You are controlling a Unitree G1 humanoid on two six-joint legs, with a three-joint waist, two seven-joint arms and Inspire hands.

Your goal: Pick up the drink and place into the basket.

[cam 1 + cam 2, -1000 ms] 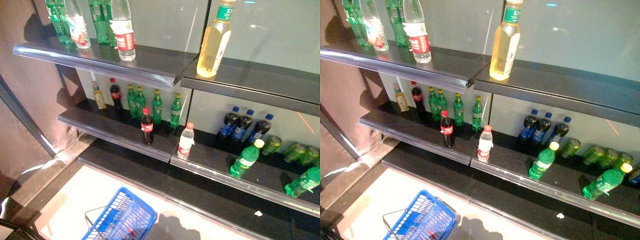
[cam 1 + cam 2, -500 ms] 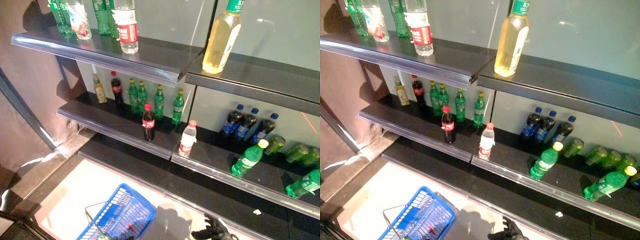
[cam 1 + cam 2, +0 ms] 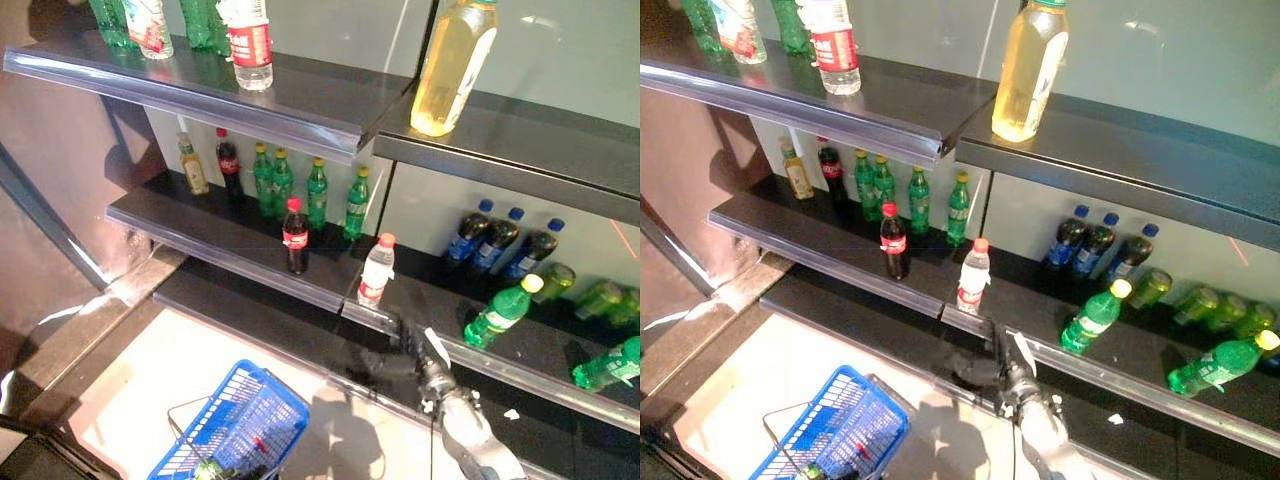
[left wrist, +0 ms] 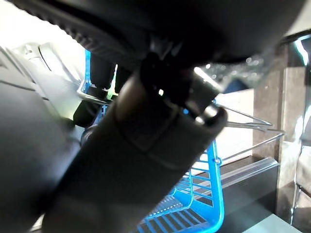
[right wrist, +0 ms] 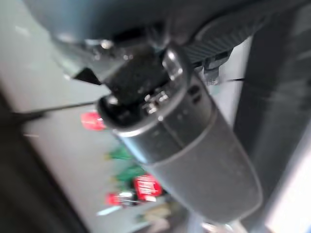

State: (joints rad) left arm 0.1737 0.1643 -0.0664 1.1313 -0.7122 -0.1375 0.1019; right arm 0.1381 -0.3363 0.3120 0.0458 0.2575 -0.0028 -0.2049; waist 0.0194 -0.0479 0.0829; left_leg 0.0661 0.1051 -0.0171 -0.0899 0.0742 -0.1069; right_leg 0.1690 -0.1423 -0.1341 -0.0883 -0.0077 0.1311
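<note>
A small clear bottle with a red cap (image 3: 376,270) stands at the front of the dark middle shelf (image 3: 220,255), with a cola bottle (image 3: 295,235) to its left. My right hand (image 3: 405,360) is raised in from the lower right, fingers loosely open and empty, just below the shelf's front edge under the clear bottle; it also shows in the right eye view (image 3: 985,368). The blue basket (image 3: 235,425) hangs low at the left. In the left wrist view my left hand (image 4: 97,77) is curled round its wire handles (image 4: 243,124).
The top shelf holds a big yellow bottle (image 3: 452,65) and a clear bottle with a red label (image 3: 247,45). Green bottles (image 3: 315,195) stand at the back of the middle shelf; blue-capped dark bottles (image 3: 495,240) and standing green bottles (image 3: 500,315) are at the right. Pale floor (image 3: 150,380) lies below.
My right hand has risen from the bottom edge up to the middle shelf's front edge, below the clear bottle. The camera has shifted slightly. The blue basket still hangs low at the left.
</note>
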